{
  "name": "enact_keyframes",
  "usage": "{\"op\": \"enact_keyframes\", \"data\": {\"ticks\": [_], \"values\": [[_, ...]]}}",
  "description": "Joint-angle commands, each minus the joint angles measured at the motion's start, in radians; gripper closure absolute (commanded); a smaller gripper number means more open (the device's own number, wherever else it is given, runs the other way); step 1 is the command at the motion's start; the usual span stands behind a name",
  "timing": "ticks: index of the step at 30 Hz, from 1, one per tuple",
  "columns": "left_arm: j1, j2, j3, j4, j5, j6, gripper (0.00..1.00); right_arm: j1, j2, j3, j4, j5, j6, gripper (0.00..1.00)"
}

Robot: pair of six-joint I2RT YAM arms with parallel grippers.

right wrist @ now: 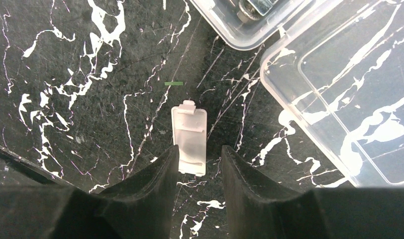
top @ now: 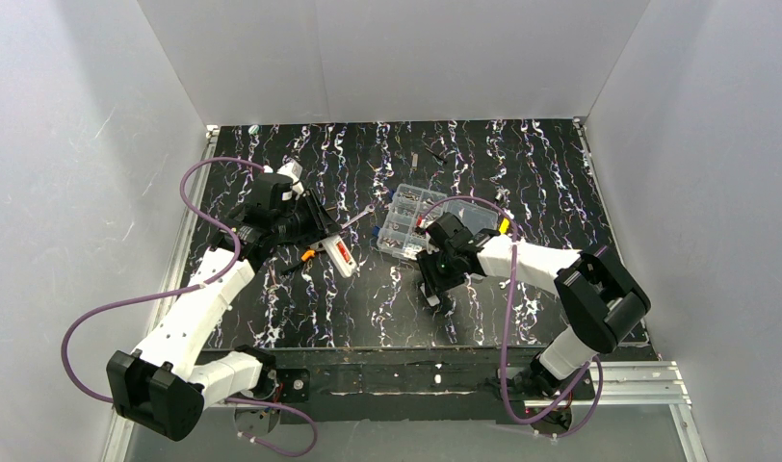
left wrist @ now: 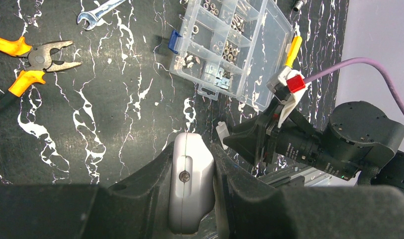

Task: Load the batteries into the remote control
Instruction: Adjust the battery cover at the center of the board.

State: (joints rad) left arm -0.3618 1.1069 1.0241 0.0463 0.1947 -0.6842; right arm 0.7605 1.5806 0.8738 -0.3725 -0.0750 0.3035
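In the left wrist view the white remote control (left wrist: 190,189) stands end-on between my left gripper's fingers, a seam and a small screw facing the camera. My left gripper (left wrist: 192,149) is shut on it, held above the table at the left (top: 305,219). My right gripper (right wrist: 200,152) is open and low over the table, near the front of the clear box (top: 433,287). A small loose white cover piece (right wrist: 190,132) lies flat, its near end between the fingertips. Red batteries show in the remote's open compartment in the top view.
A clear compartment box (top: 406,217) of screws and nuts lies open mid-table, its lid (right wrist: 339,99) just right of my right gripper. Orange-handled pliers (left wrist: 31,59) and a wrench (left wrist: 98,12) lie by my left gripper.
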Motion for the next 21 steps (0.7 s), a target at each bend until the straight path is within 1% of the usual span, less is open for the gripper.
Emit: {"op": "enact_keyframes", "data": {"ticks": [1,7,11,14,17,21], "values": [[0.003,-0.025,0.0,-0.012,0.02,-0.002,1.0,0.004,0.036,0.006,-0.036,-0.002,-0.021,0.5],[0.004,-0.03,-0.008,-0.014,0.02,-0.002,1.0,0.027,0.054,0.019,-0.057,0.03,-0.014,0.5],[0.004,-0.034,-0.016,-0.012,0.017,-0.003,1.0,0.045,0.086,0.042,-0.086,0.054,-0.001,0.54],[0.004,-0.034,-0.018,-0.015,0.018,-0.004,1.0,0.056,0.111,0.062,-0.117,0.069,0.011,0.55],[0.004,-0.034,-0.016,-0.017,0.017,-0.003,1.0,0.063,0.126,0.074,-0.142,0.118,0.028,0.56],[0.004,-0.034,-0.016,-0.019,0.02,-0.002,1.0,0.069,0.148,0.087,-0.163,0.134,0.042,0.56]]}}
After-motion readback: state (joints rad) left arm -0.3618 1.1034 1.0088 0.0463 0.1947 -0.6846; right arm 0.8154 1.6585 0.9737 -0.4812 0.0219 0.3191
